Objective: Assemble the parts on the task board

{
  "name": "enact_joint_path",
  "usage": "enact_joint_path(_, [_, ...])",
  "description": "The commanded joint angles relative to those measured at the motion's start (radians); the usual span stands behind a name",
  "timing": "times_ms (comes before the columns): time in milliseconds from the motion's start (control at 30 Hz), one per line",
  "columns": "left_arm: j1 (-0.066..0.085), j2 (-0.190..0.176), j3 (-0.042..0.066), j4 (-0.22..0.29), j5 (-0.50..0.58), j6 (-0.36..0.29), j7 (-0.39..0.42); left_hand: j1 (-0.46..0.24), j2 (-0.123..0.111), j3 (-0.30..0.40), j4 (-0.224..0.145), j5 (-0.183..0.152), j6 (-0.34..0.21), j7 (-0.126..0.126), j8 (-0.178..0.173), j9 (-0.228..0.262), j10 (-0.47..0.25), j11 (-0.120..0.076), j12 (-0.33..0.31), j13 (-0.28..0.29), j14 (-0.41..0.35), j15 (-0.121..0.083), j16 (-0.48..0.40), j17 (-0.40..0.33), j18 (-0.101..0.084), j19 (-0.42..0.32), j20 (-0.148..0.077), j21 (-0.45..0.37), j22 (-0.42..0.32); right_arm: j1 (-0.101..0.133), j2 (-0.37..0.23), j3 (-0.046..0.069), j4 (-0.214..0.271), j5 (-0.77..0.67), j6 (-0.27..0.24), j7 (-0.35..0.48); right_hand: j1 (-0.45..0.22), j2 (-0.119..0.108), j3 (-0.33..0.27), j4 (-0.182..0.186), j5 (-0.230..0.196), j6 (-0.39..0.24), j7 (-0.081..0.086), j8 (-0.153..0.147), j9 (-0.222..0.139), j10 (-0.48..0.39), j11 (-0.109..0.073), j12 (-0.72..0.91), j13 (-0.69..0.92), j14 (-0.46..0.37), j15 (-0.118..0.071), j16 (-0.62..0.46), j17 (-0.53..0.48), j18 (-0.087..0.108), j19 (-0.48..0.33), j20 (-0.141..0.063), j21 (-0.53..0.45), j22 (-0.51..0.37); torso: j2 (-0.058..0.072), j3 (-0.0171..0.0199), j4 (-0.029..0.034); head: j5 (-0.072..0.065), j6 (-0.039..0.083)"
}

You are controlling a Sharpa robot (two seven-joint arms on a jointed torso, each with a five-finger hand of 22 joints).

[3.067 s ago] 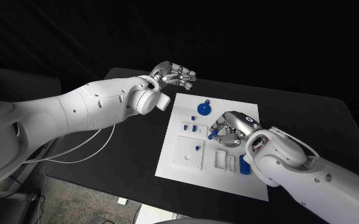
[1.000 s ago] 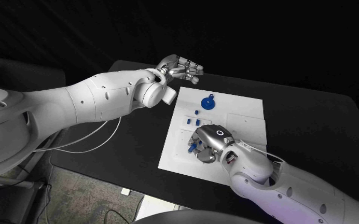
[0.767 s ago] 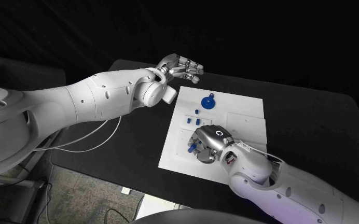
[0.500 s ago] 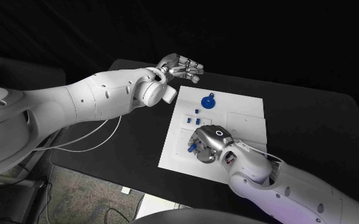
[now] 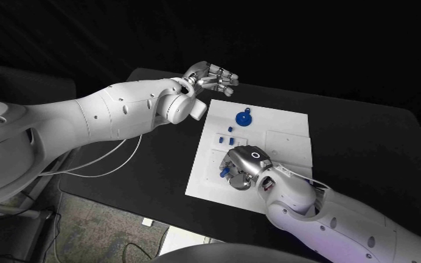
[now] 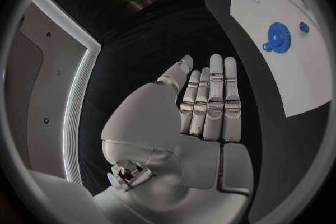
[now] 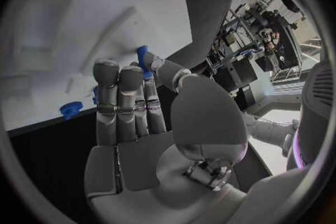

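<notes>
The right robot hand [image 5: 241, 167] is sitting low over the near half of the task board [image 5: 285, 147] and covering most of what's under it, so the pockets and pieces there are basically hidden in the head view. In the right wrist view it's pinching a small blue part [image 7: 143, 60] between the thumb and a fingertip, other fingers lined up beside it; the part looks like a short peg, and much of it is poking out. A bit of blue [image 5: 226, 170] is also peeking out beside that hand in the head view, can't tell if it's the same piece.

The left robot hand [image 5: 212, 79] is hanging in the air past the board's far left corner, fingers straight and close together, holding nothing, well apart from the parts.

A blue gear [image 5: 243, 119] is lying on the far end of the board with a little blue knob just beside it. A few tiny blue pieces [image 5: 228, 134] are sitting between the gear and the right hand, too small to identify.

The counter [image 5: 368, 135] is black and the background is just dark.
</notes>
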Motion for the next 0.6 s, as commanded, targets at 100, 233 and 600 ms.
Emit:
enact_joint_path(100, [0.0,0.003,0.001,0.001,0.006,0.016,0.003,-0.006,-0.006,0.002,0.006,0.002,-0.007,0.002,-0.001,0.0,-0.005,-0.001,0.0,0.0,-0.003,0.006,-0.005,0.0,0.005,-0.005,0.001,-0.004,-0.001,-0.002,0.005,-0.003,-0.005,-0.026,0.018,-0.018,-0.002,0.005,0.006,0.0,0.002,0.006,-0.001,0.007,0.001,0.045,-0.031,0.005,0.0,-0.001,-0.008,-0.003,0.002,0.017,0.045,-0.006,0.002,0.003,0.0,-0.0002,0.0004,-0.003,-0.001])
enact_joint_path(233, [0.0,0.003,0.001,0.001,0.006,0.017,0.001,-0.006,-0.006,0.001,0.007,0.002,-0.009,0.003,-0.001,0.0,-0.006,-0.001,0.0,0.0,-0.003,0.006,-0.005,0.0,0.005,-0.005,0.002,-0.005,-0.005,-0.002,0.008,-0.004,-0.005,-0.03,0.031,-0.02,-0.001,0.005,0.004,-0.001,0.002,0.008,-0.001,0.007,0.002,0.045,-0.031,0.005,0.0,-0.001,-0.008,-0.003,0.002,0.016,0.044,-0.005,0.001,0.004,0.0,-0.0002,0.0004,-0.003,-0.001])
enact_joint_path(600, [0.0,0.004,0.0,-0.001,0.006,0.024,-0.01,-0.006,-0.006,0.001,0.007,0.002,-0.009,0.003,-0.001,0.0,-0.006,-0.001,0.0,0.0,-0.003,0.006,-0.005,0.0,0.005,-0.005,0.002,-0.005,-0.005,-0.002,0.018,-0.02,-0.007,-0.025,0.041,-0.012,-0.005,0.004,-0.004,-0.002,0.009,0.006,0.0,0.006,0.0,0.043,-0.031,0.005,0.0,-0.002,-0.008,-0.005,0.002,0.014,0.044,-0.006,-0.006,0.005,0.0,0.0,0.0008,-0.004,-0.001])
